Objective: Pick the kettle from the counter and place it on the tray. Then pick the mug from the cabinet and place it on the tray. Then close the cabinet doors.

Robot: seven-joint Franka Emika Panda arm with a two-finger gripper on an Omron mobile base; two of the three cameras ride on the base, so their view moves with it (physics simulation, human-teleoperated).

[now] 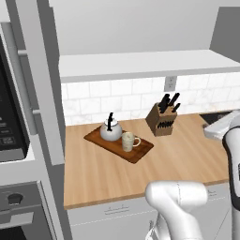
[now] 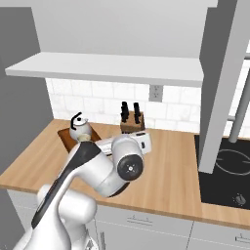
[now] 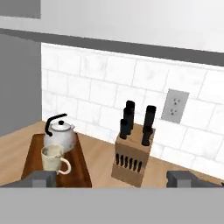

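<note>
Kettle and mug loaded; cabinet doors left to close.

The claw (image 3: 111,177) hung empty with jaws spread wide, short of the tray (image 1: 140,153). On that tray stood the mug (image 1: 128,141), the kettle (image 1: 110,131) just behind it; the knife block (image 1: 161,122) sat on the worktop (image 1: 140,173) beside the tray.

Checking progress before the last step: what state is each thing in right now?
kettle: upright on the tray
mug: upright on the tray, beside the kettle
cabinet doors: open, shelf bare
gripper: open, holding nothing, above the counter
knife block: upright on the counter, knives in
</note>
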